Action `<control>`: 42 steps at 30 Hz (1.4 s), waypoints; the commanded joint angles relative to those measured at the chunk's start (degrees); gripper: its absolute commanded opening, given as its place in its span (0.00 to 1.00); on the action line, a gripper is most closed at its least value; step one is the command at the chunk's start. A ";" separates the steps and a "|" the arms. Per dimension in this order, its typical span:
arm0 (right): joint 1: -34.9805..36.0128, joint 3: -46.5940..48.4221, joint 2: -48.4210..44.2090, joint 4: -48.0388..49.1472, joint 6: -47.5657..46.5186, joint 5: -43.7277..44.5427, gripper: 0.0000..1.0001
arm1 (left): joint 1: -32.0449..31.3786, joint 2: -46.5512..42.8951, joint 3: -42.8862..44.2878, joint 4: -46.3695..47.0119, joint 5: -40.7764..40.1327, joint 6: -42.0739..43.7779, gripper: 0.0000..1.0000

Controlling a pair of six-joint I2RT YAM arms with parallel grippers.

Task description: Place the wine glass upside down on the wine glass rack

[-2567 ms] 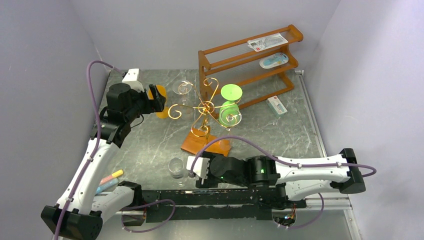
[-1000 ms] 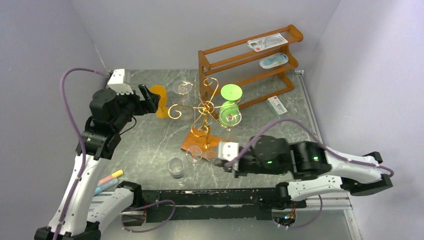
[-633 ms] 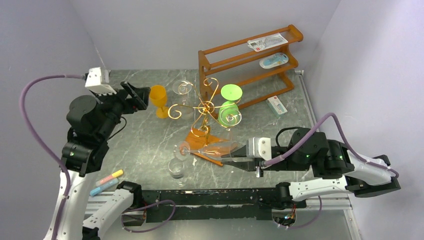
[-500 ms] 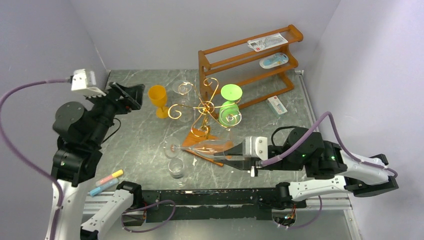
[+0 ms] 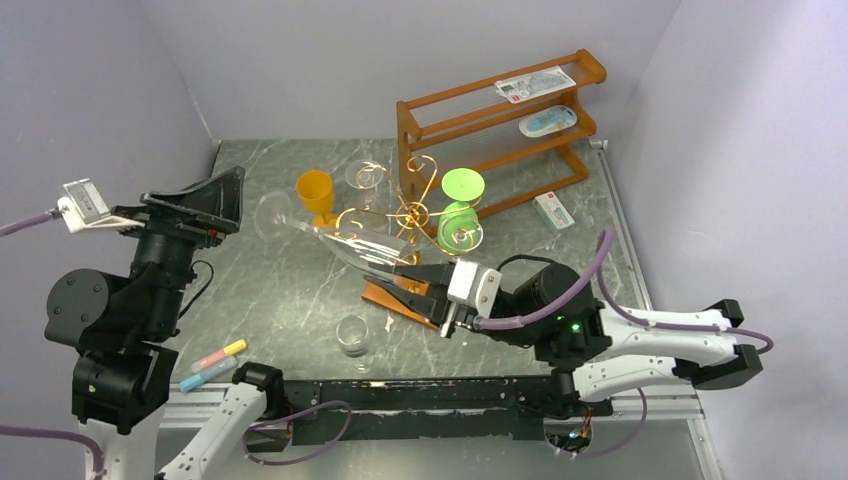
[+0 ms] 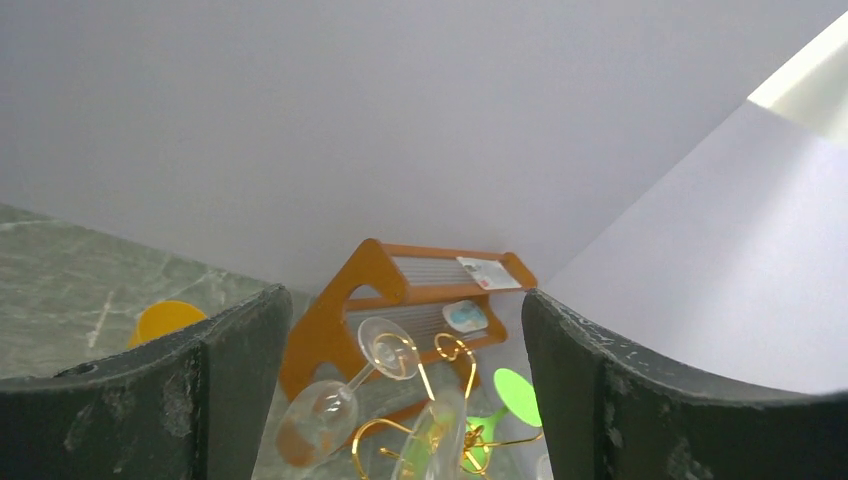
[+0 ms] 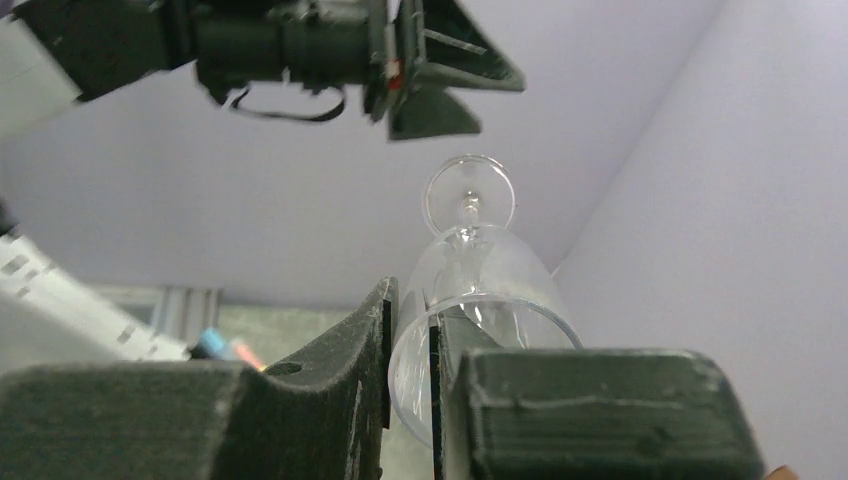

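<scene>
Now: right gripper pinching rim wall of clear wine glass. Glass aloft, lying near-horizontal, stem and foot pointing left-back, away from gripper. Wine glass rack just right of bowl. Left gripper spread wide, empty, farther off.

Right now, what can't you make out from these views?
Base of the wine glass rack: top view, mostly behind the right gripper and wine glass.
Rack's lower half: left wrist view, cut off by the bottom edge.
Labels on the shelf packets: top view, too small.
</scene>
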 commanded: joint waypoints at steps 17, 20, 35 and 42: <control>0.21 -1.43 18.99 59.93 -1.09 6.21 0.00 | -0.09 -1.49 -15.03 29.28 12.98 -31.64 0.94; 0.13 -0.29 20.57 59.74 -0.50 6.94 0.00 | -0.09 -1.39 -15.66 30.31 13.73 -32.98 0.93; -3.14 0.78 25.16 64.13 6.92 6.57 0.00 | -0.08 -3.08 -18.93 38.26 17.23 -41.22 0.37; -4.26 2.34 26.52 63.54 8.66 6.04 0.00 | -0.08 -2.39 -18.60 38.98 18.74 -40.68 0.33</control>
